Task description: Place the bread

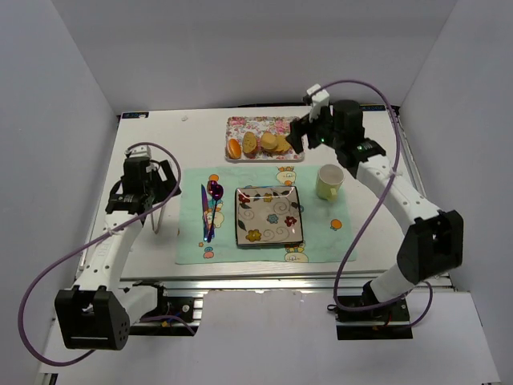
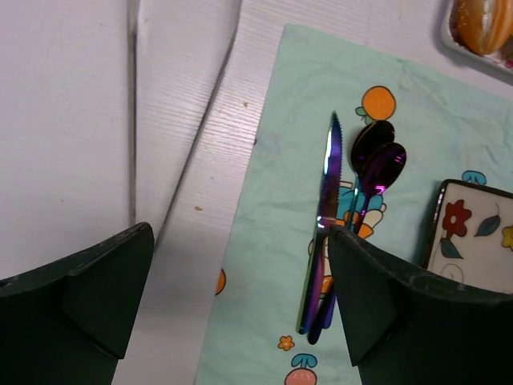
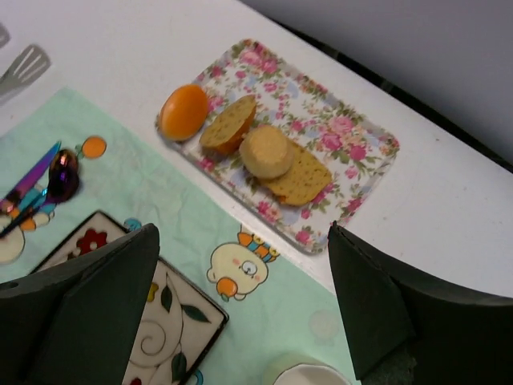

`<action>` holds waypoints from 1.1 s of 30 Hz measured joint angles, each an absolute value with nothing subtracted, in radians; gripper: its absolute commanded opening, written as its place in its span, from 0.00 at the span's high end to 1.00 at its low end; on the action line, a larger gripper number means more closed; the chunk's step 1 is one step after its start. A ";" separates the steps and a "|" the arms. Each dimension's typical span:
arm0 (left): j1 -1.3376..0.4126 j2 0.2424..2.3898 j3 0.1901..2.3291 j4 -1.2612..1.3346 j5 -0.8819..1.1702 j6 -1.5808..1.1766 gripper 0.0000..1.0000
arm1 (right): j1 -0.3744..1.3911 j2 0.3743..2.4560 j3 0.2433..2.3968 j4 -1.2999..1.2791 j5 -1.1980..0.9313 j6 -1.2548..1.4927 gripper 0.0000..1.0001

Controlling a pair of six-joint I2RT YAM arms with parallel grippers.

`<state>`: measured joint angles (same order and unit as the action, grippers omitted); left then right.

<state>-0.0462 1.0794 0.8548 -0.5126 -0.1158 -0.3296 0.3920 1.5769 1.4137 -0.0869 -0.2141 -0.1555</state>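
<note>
The bread [image 1: 234,147] is a glossy orange roll at the left end of the floral tray [image 1: 264,128]; it also shows in the right wrist view [image 3: 183,111] and partly in the left wrist view [image 2: 483,24]. My right gripper [image 1: 300,136] is open and empty, held above the tray's right end, to the right of the roll; in its wrist view [image 3: 244,309] the jaws stand wide over the mat. My left gripper [image 1: 156,210] is open and empty at the table's left, over the mat's left edge [image 2: 240,301].
Paler bread slices [image 3: 268,156] lie on the tray. A square patterned plate [image 1: 268,216] sits on the green placemat [image 1: 192,241], with a purple knife [image 2: 321,224] and spoon [image 2: 375,164] to its left. A yellow-green cup [image 1: 329,181] stands to its right.
</note>
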 measured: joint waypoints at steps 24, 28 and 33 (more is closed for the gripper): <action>0.125 1.355 0.860 -0.558 -0.081 -0.109 0.08 | 0.348 1.340 1.019 -0.242 -1.061 -0.696 0.14; 0.129 1.473 0.870 -0.533 -0.045 -0.026 0.15 | 0.348 1.340 1.019 -0.241 -1.061 -0.699 0.14; 0.129 1.581 0.880 -0.480 -0.003 0.047 0.18 | 0.348 1.345 1.019 -0.241 -1.060 -0.699 0.14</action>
<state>0.1291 1.5811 0.8799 -0.4805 -0.0031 0.0473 0.3477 1.3447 1.0191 -0.2413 -1.0603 -0.6994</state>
